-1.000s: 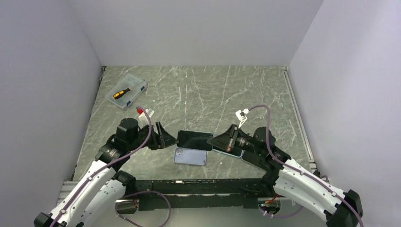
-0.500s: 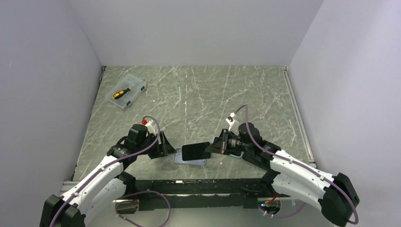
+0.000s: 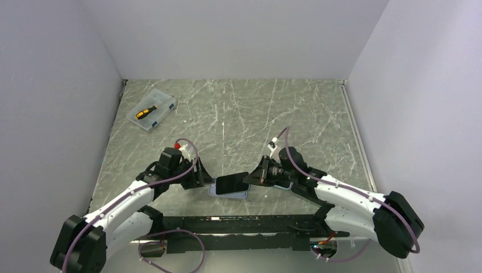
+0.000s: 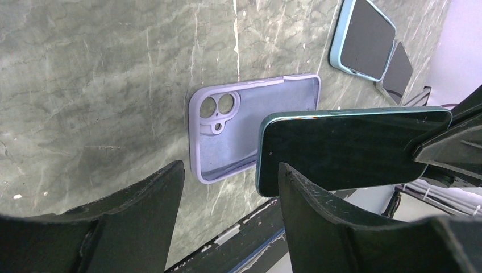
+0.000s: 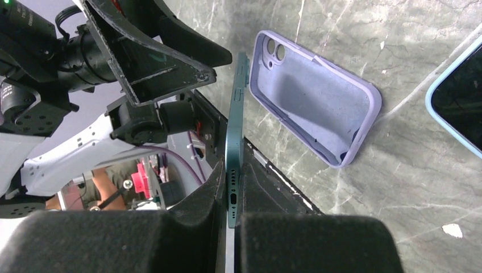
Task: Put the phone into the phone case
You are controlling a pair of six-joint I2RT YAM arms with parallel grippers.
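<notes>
One second on: my right end effector (image 5: 232,187), clamped on phone (image 4: 347,148), dropped just above the case (image 4: 227,142) beneath; left end effector (image 3: 200,174) open, empty. Seating's next.

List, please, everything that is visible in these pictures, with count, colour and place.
dark green smartphone: 1, held partly over the case
lavender silicone phone case: 1, flat on table, open side up
phone in light-blue case: 1, on table, by the right arm
small dark flat item: 1, beside it, identity unclear
clear plastic box: 1, far left
orange-and-black screwdriver: 1, inside box
grey-green marble table: 1
left gripper: black, open, near case
right gripper: black, shut on smartphone
</notes>
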